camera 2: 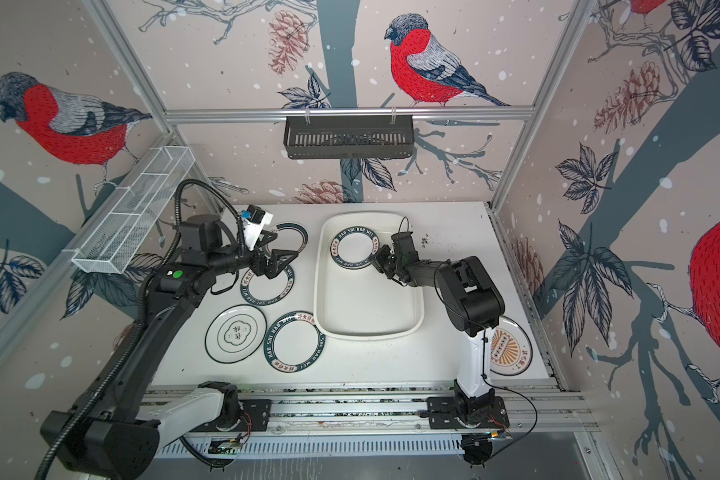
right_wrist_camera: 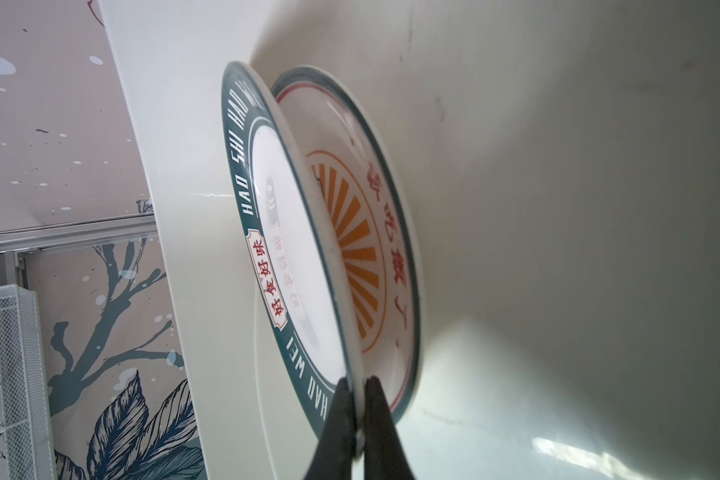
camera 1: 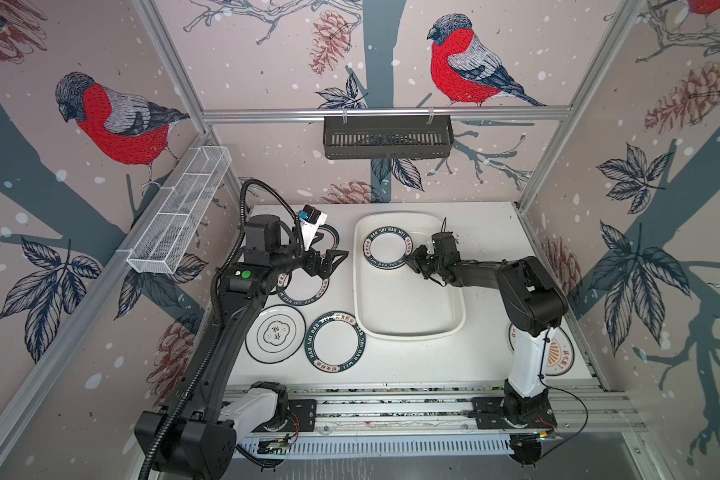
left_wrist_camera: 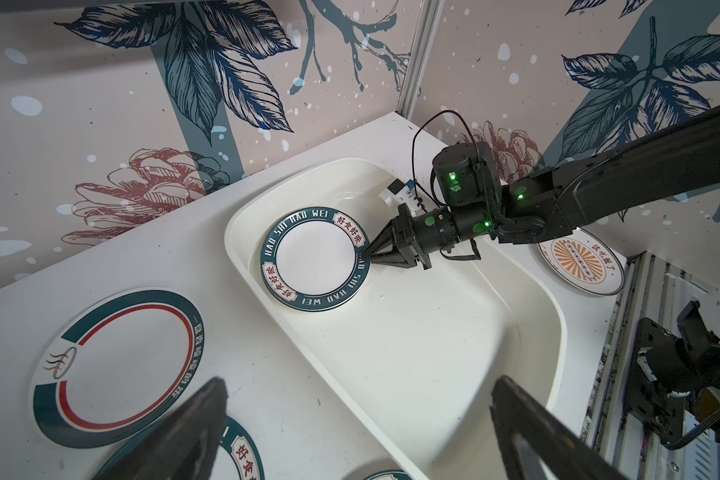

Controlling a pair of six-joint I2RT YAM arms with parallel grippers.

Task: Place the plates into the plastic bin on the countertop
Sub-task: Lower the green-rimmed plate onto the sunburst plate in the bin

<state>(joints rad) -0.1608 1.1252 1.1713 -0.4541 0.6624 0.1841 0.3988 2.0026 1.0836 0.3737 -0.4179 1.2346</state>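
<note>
Right fingers clamped on rim of green-lettered plate, tilted over sunburst plate in bin, likely stacking. Left fingers apart, hovering above desk.

Black arms, white base links, ribbed conduit, green sticker.

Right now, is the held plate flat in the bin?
Tilted: right hand pinches the green-rimmed plate, one edge raised off the sunburst plate beneath.
</note>
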